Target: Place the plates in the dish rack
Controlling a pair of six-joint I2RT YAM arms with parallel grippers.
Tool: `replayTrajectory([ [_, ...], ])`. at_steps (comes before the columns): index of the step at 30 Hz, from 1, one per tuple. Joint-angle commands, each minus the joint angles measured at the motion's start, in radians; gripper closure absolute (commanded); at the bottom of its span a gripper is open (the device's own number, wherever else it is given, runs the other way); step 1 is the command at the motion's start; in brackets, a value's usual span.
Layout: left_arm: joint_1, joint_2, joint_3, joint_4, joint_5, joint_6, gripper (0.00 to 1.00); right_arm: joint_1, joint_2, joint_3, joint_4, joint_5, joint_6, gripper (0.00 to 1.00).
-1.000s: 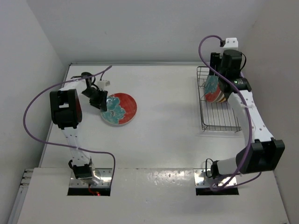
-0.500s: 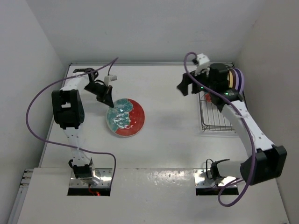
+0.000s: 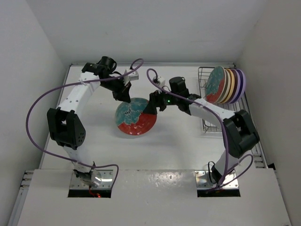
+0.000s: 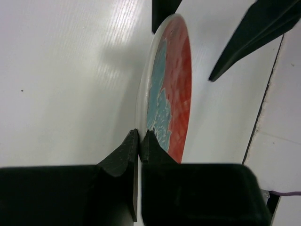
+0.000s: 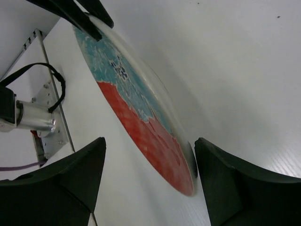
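Observation:
A red plate with a teal flower [image 3: 136,117] is tilted over the middle of the table. My left gripper [image 3: 126,96] is shut on its far rim, and the left wrist view shows the plate [image 4: 165,89] edge-on with the gripper [image 4: 140,136] pinching that rim. My right gripper [image 3: 153,104] stands open at the plate's right edge. In the right wrist view that edge of the plate [image 5: 141,117] lies between the spread jaws of the gripper [image 5: 150,141], untouched. The dish rack [image 3: 212,125] at the far right holds several upright plates [image 3: 225,84].
Purple cables loop over both arms. A wall runs close along the table's back and both sides. The two arm bases sit in the near ledge [image 3: 150,181].
My left gripper shut on the plate's rim and carried it right toward the table's middle, tilting it up. The right arm left a plate in the rack and swung left to this plate.

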Motion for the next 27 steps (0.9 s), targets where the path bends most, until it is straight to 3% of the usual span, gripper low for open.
replayTrajectory([
  [1,-0.007,-0.042,0.033,-0.036,0.118,0.042,1.00,0.020,0.050,0.040,0.099,0.015,0.029,0.26],
  [4,-0.007,-0.053,0.043,-0.054,0.136,0.080,1.00,0.010,0.059,0.019,0.151,0.040,0.069,0.43],
  [5,-0.007,-0.062,0.043,-0.054,0.151,0.080,1.00,0.013,0.059,0.013,0.183,0.029,0.077,0.58],
  [7,-0.007,-0.062,0.052,-0.054,0.164,0.080,1.00,0.016,0.065,0.022,0.192,-0.001,0.100,0.77],
  [8,-0.007,-0.062,0.052,-0.054,0.174,0.080,1.00,0.018,0.068,0.025,0.191,-0.011,0.104,0.95],
  [9,-0.007,-0.062,0.064,-0.054,0.194,0.080,1.00,0.026,0.061,0.025,0.194,-0.011,0.112,1.00],
  [14,-0.007,-0.062,0.082,-0.002,0.196,0.001,1.00,0.020,0.018,-0.016,0.255,0.037,0.144,1.00],
  [15,-0.007,-0.062,0.082,0.015,0.176,-0.027,0.93,0.013,-0.020,-0.027,0.261,0.088,0.152,1.00],
  [17,0.002,-0.062,0.082,0.073,0.113,-0.088,0.50,-0.002,-0.037,-0.035,0.257,0.113,0.166,1.00],
  [18,0.022,-0.062,0.082,0.090,0.099,-0.134,0.13,-0.026,-0.072,-0.036,0.255,0.136,0.167,1.00],
  [19,0.035,-0.074,0.082,0.110,0.078,-0.160,0.00,-0.037,-0.083,-0.041,0.240,0.158,0.173,1.00],
  [24,0.160,-0.122,0.130,0.332,-0.083,-0.433,0.00,-0.130,-0.195,-0.039,0.154,0.290,0.193,1.00],
  [25,0.185,-0.148,0.130,0.373,-0.200,-0.475,0.00,-0.146,-0.209,-0.039,0.143,0.354,0.196,1.00],
  [27,0.234,-0.148,0.174,0.415,-0.301,-0.521,0.00,-0.188,-0.250,-0.038,0.119,0.386,0.198,1.00],
])
